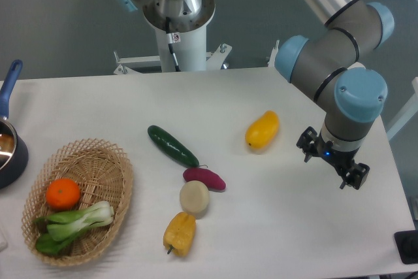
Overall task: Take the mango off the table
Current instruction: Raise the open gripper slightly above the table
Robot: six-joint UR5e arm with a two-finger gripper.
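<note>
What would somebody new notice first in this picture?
Probably the big grey and blue robot arm at the right, with its gripper above the white table. Next, the bright yellow mango lying alone left of the gripper, and the wicker basket at the left holding an orange and greens.

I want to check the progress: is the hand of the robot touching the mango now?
Apart. The fixed camera shows the hand to the right of the mango, with a clear strip of bare white table between them.
</note>
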